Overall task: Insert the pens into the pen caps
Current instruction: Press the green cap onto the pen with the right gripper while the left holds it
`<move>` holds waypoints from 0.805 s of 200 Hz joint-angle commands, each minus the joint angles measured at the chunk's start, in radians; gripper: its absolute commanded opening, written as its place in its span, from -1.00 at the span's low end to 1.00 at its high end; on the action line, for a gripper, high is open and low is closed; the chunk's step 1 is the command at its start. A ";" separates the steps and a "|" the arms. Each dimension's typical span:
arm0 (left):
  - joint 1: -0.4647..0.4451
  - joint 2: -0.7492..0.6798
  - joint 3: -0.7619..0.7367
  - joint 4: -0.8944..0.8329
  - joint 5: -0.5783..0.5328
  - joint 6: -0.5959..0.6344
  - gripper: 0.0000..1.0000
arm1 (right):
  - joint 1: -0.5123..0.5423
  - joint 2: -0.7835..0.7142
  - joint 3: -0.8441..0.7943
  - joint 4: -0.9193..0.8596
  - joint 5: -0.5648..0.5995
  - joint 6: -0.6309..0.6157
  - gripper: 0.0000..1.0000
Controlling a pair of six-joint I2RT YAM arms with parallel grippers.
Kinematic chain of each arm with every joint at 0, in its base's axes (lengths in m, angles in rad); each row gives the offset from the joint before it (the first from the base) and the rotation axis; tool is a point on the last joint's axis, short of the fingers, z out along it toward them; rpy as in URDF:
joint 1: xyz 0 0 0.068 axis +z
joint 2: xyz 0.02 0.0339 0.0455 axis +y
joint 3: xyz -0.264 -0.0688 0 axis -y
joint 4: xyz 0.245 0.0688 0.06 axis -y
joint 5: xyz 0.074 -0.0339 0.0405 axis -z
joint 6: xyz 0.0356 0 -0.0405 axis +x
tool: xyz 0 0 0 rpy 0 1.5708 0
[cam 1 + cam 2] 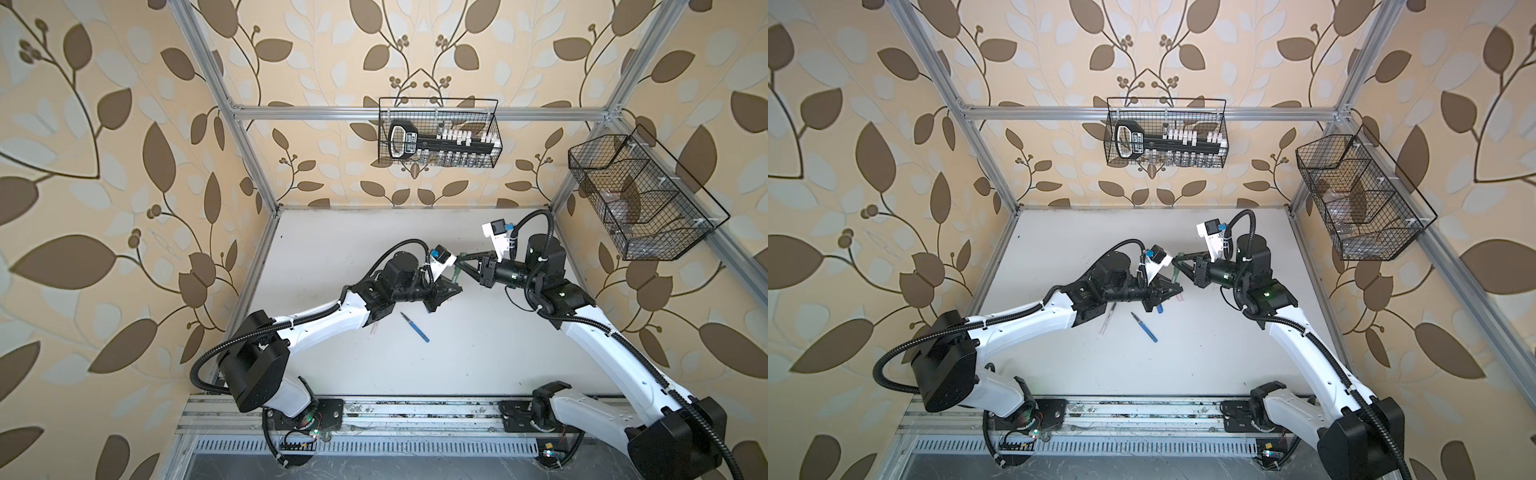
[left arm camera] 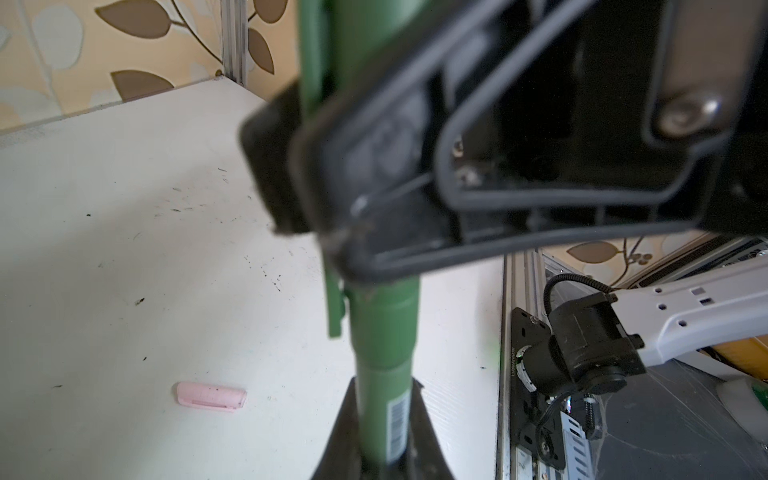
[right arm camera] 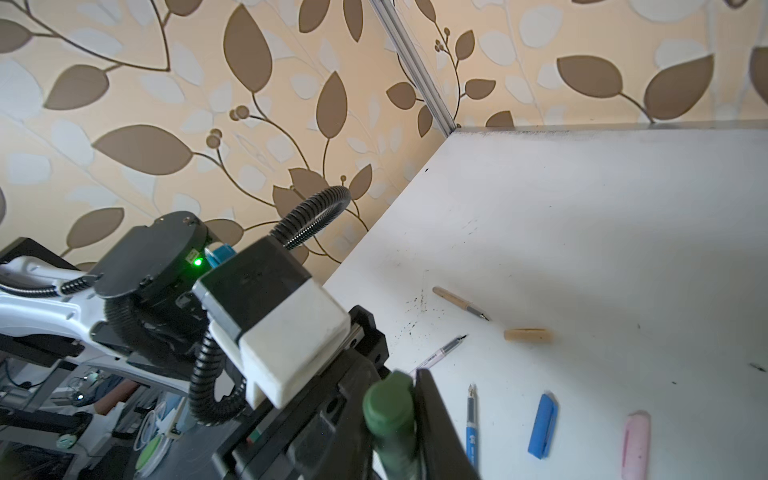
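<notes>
At the centre of both top views, above the white table (image 1: 332, 249), the left gripper (image 1: 455, 286) and the right gripper (image 1: 462, 258) meet on the dark green pen (image 1: 458, 271), which is held clear of the surface. A blue pen (image 1: 414, 327) lies loose just below them in the frame.

At the bottom centre of the left wrist view, the left gripper's fingers pinch the green barrel (barcode label towards the lens). The green cap (image 2: 382, 324) already sits over its upper end, and the right gripper is clamped narrowly across it. I cannot tell whether the cap is fully seated. A push off the pen's axis could skew the cap or slide the barrel through the left grip. A pink cap (image 2: 212, 397) lies at lower left.

In the right wrist view the green cap's rounded end shows at bottom centre between the fingers. To its right the tan pen (image 3: 459, 303), tan cap (image 3: 528, 335), whitish-pink pen (image 3: 440, 349) and blue cap (image 3: 542, 426) lie apart on the table, none of them joined.
</notes>
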 commanded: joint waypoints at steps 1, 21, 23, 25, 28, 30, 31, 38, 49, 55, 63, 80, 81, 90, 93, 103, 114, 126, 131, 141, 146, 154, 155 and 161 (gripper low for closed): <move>-0.011 -0.013 0.061 0.028 -0.058 0.067 -1.00 | 0.031 0.004 0.026 -0.043 -0.025 -0.003 -0.86; -0.011 -0.016 0.072 0.031 -0.120 0.080 -1.00 | 0.037 0.000 0.022 -0.057 -0.013 -0.001 -1.00; -0.011 -0.017 0.072 0.033 -0.127 0.078 -1.00 | 0.039 -0.002 0.021 -0.059 -0.011 -0.001 -1.00; -0.011 -0.017 0.074 0.036 -0.136 0.077 -1.00 | 0.040 -0.001 0.020 -0.061 -0.008 -0.001 -1.00; -0.010 -0.020 0.075 0.042 -0.146 0.076 -1.00 | 0.042 -0.003 0.017 -0.064 -0.006 0.001 -1.00; -0.009 -0.021 0.075 0.046 -0.152 0.076 -1.00 | 0.043 -0.005 0.015 -0.066 -0.002 0.002 -1.00; -0.009 -0.021 0.074 0.050 -0.153 0.076 -1.00 | 0.044 -0.005 0.014 -0.066 0.000 0.003 -1.00; -0.008 -0.025 0.071 0.074 -0.178 0.075 -1.00 | 0.047 -0.008 0.002 -0.063 0.008 0.012 -1.00; -0.003 -0.027 0.071 0.105 -0.200 0.078 -1.00 | 0.049 -0.011 -0.027 -0.040 0.012 0.036 -1.00; 0.006 -0.023 0.078 0.119 -0.199 0.075 -1.00 | 0.049 -0.012 -0.049 -0.020 0.011 0.054 -1.00; 0.018 -0.016 0.091 0.128 -0.192 0.067 -1.00 | 0.048 -0.008 -0.078 0.009 0.012 0.078 -1.00; 0.032 0.001 0.116 0.150 -0.187 0.063 -1.00 | 0.046 0.017 -0.110 0.026 0.004 0.116 -1.00; 0.032 0.002 0.118 0.152 -0.188 0.063 -1.00 | 0.046 0.018 -0.110 0.027 0.004 0.117 -1.00; 0.035 0.007 0.126 0.166 -0.190 0.063 -1.00 | 0.057 0.030 -0.115 0.026 0.000 0.117 -1.00; 0.035 0.008 0.128 0.170 -0.192 0.063 -1.00 | 0.061 0.031 -0.115 0.024 0.001 0.116 -1.00; 0.039 0.012 0.133 0.183 -0.190 0.062 -1.00 | 0.072 0.035 -0.112 0.004 0.011 0.105 -1.00; 0.043 0.016 0.138 0.185 -0.192 0.059 -1.00 | 0.069 0.030 -0.107 -0.018 0.027 0.095 -1.00; 0.044 0.016 0.142 0.167 -0.185 0.055 -1.00 | 0.049 0.014 -0.089 -0.061 0.053 0.076 -1.00; 0.045 0.016 0.140 0.159 -0.183 0.054 -1.00 | 0.033 0.004 -0.077 -0.086 0.066 0.063 -1.00; 0.045 0.016 0.125 0.148 -0.177 0.050 -0.96 | -0.005 -0.010 -0.040 -0.138 0.085 0.034 -1.00; 0.045 0.012 0.115 0.135 -0.170 0.049 -0.94 | -0.025 -0.017 -0.021 -0.166 0.093 0.021 -1.00; 0.045 0.003 0.093 0.123 -0.163 0.042 -0.81 | -0.057 -0.018 0.018 -0.211 0.104 -0.006 -1.00; 0.045 0.001 0.089 0.123 -0.162 0.040 -0.78 | -0.061 -0.018 0.024 -0.217 0.106 -0.010 -1.00; 0.045 -0.009 0.066 0.116 -0.159 0.030 -0.53 | -0.080 -0.013 0.054 -0.262 0.124 -0.035 -1.00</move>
